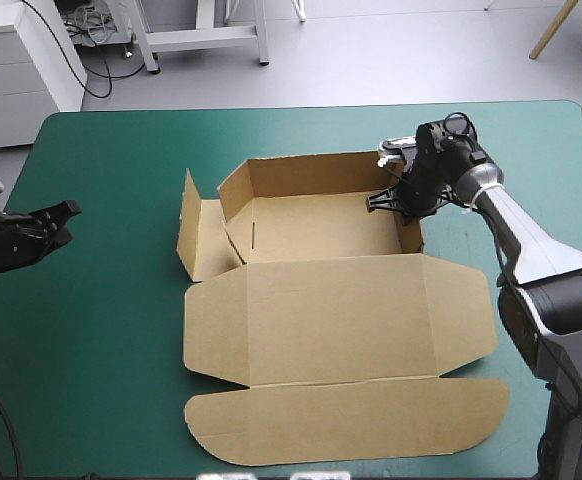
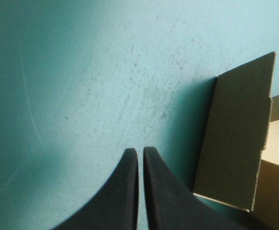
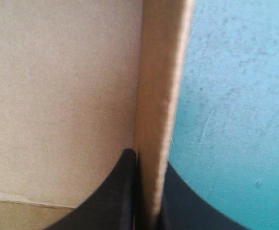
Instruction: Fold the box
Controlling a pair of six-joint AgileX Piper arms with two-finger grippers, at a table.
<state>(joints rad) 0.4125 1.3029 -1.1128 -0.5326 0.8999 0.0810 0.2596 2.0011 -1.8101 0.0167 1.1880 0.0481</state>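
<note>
The brown box (image 1: 341, 300) lies mid-table as a half-formed tray. Its back wall (image 1: 311, 175) and right wall (image 1: 411, 232) stand up, and the lid (image 1: 346, 420) is flat toward the near edge. The left side flap (image 1: 193, 235) stands loose, angled outward. My right gripper (image 1: 399, 200) is around the middle of the right wall. In the right wrist view its fingers (image 3: 125, 191) pinch that wall (image 3: 158, 96), one inside and one outside. My left gripper (image 1: 63, 218) hovers near the table's left edge, shut and holding nothing (image 2: 140, 160), pointing toward the left flap (image 2: 235, 139).
Bare teal-green cover (image 1: 111, 300) stretches between my left gripper and the box. A narrower strip of cover (image 1: 531, 150) lies right of the box, under my right arm. The lid's rounded front lip (image 1: 351, 445) reaches close to the near table edge.
</note>
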